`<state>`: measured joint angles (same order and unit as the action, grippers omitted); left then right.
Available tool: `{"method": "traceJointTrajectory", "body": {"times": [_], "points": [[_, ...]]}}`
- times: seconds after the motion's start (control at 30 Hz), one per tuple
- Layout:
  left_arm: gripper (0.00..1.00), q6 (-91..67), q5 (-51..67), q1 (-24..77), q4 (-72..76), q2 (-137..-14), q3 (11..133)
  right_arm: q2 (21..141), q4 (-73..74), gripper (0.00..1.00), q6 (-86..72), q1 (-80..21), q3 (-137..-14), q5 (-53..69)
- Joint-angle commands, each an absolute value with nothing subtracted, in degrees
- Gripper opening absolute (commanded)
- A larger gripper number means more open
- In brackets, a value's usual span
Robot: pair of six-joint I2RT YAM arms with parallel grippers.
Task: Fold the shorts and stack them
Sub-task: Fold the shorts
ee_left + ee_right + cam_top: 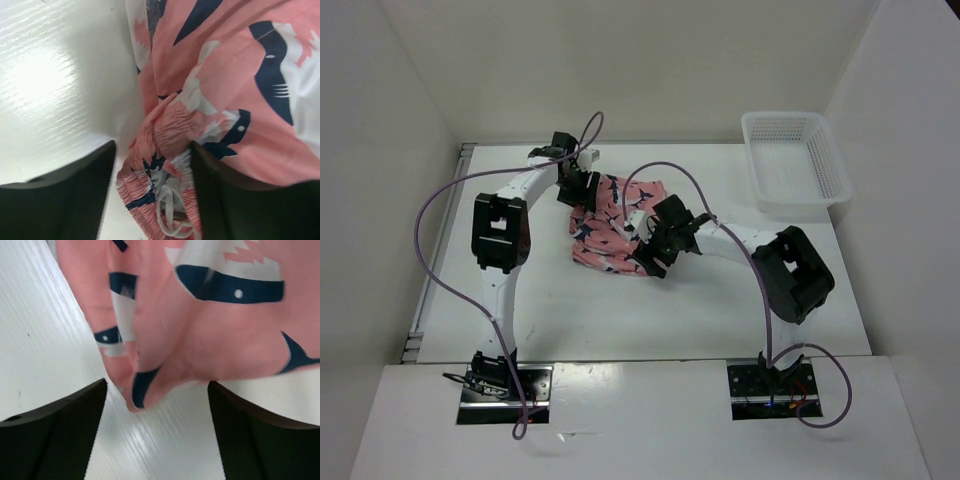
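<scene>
The salmon-pink shorts (610, 222) with navy-and-white print lie crumpled in the middle of the table. My left gripper (577, 188) is at their far left edge. In the left wrist view it (152, 145) stands open, with the gathered waistband (165, 135) and white drawstring (170, 210) between its jaws. A strip of table shows beside the left finger (60, 200). My right gripper (655, 250) is at the shorts' near right edge. It (157, 382) is open, and a folded corner of the shorts (145, 385) pokes between the fingertips above the table.
A white plastic mesh basket (795, 160) stands at the back right of the table. White walls close in the table on the left, back and right. Purple cables loop over both arms.
</scene>
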<state>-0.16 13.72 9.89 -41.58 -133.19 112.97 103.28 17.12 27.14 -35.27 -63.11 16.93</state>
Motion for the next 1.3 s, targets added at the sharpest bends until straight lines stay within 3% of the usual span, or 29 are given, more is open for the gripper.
{"method": "traceJointTrajectory", "body": {"times": [0.0,0.1,0.23,0.43,0.57,0.7,0.83,1.27], "points": [[0.73,0.0,14.7,9.8,-41.3,-129.2,111.8,98.0,21.1,0.88,32.8,-34.2,-67.0,12.8],[0.87,0.0,15.8,9.8,-41.3,-122.5,110.0,96.3,25.1,0.99,33.4,-31.0,-74.2,11.1],[0.99,0.0,18.2,8.9,-41.3,-109.9,107.7,88.9,26.4,0.99,32.2,-26.2,-81.7,11.0],[0.99,0.0,11.3,1.3,-38.4,-89.7,93.0,80.4,25.8,0.99,29.9,-18.9,-80.2,4.4],[0.99,0.0,9.9,-10.6,-36.9,-79.8,82.2,78.9,28.5,0.99,19.6,-2.1,-79.1,2.6],[0.99,0.0,11.3,-19.5,-35.7,-73.1,73.3,79.7,35.0,0.99,12.9,7.9,-80.3,7.7],[0.99,0.0,14.8,-22.5,-36.2,-70.3,69.4,76.8,40.8,0.99,16.2,8.6,-79.7,10.7],[0.99,0.0,17.9,-24.7,-36.7,-66.9,66.6,64.0,42.8,0.99,6.9,4.4,-72.7,-3.7]]}}
